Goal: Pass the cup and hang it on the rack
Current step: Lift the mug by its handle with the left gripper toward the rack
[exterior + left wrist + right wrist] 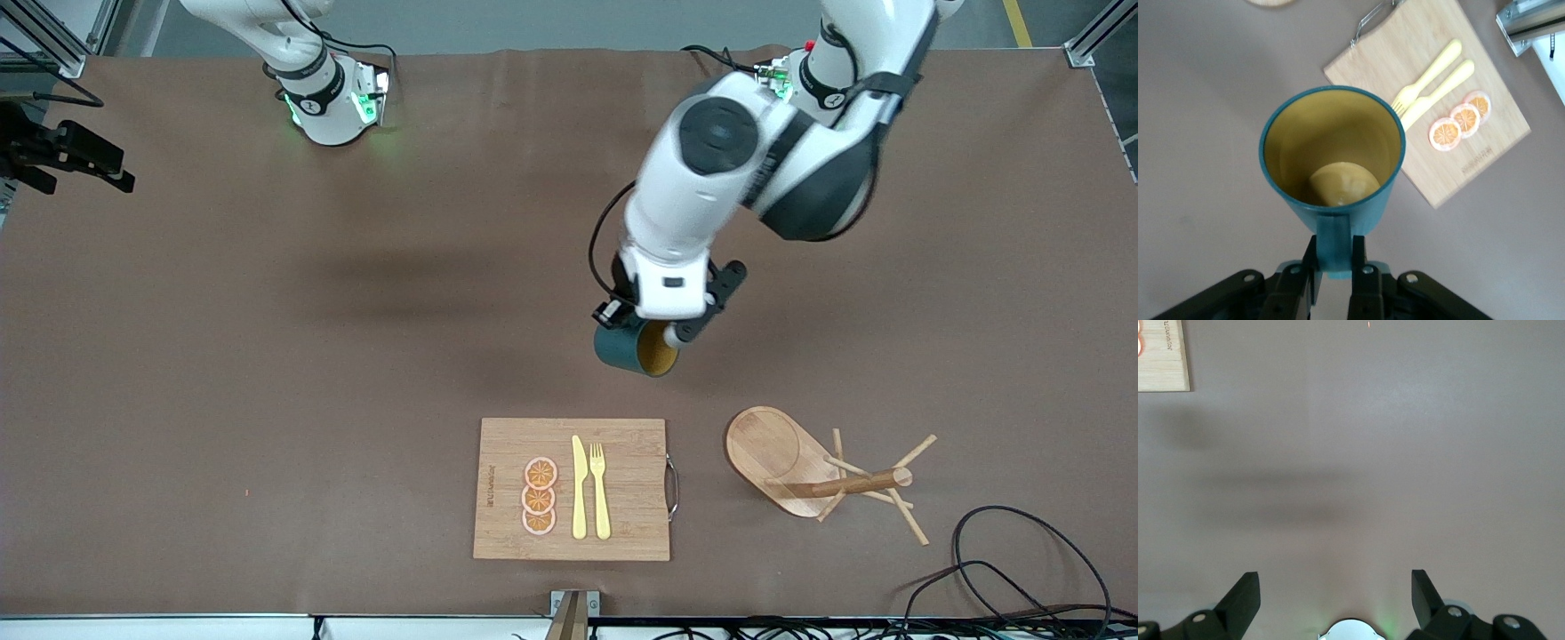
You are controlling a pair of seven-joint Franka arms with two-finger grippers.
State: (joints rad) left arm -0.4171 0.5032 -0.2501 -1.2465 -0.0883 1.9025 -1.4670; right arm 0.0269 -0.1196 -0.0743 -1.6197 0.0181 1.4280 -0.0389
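Note:
The cup [633, 349] is dark teal with a mustard-yellow inside. It hangs in the air over the bare table, farther from the front camera than the cutting board, its mouth tipped toward that camera. My left gripper [652, 327] is shut on the cup's handle; the left wrist view shows the fingers [1364, 267] clamping the handle under the cup [1331, 150]. The rack [805, 467], a light wooden mug tree on an oval base, stands beside the board toward the left arm's end. My right gripper [1335, 587] is open and empty, high over bare table.
A bamboo cutting board [622, 444] lies near the front edge with a yellow knife [579, 489], a fork [600, 489] and three orange slices [539, 496]. Black cables [1022, 569] lie at the front corner past the rack. My black right gripper is at the right arm's end.

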